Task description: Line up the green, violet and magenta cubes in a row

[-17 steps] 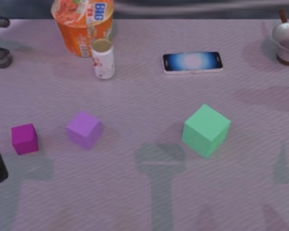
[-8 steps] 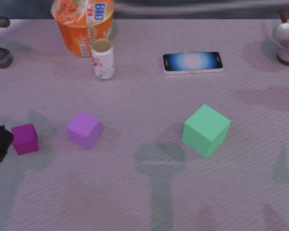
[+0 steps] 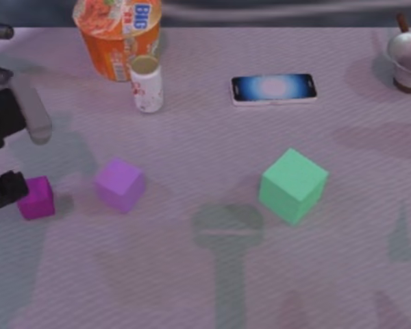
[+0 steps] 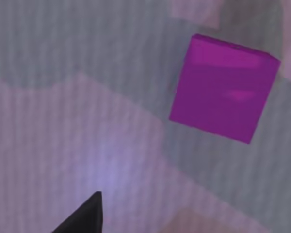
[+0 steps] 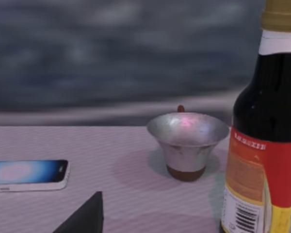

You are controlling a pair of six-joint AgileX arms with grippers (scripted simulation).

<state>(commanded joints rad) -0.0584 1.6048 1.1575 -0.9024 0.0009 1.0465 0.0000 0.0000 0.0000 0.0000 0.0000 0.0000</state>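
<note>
Your left gripper point(image 3: 7, 188) hangs beside the magenta cube point(image 3: 35, 197), at its 9 o'clock; jaws' state unclear. Centre over it before descending.

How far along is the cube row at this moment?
Nothing is placed yet: the green cube, violet cube and magenta cube sit apart on the table, unevenly spaced. In hand: the left gripper is beside the magenta cube, not gripping it. Left: gathering all three into a row. The right arm is out of the top view.

Soft, even light; blurred shadows.
</note>
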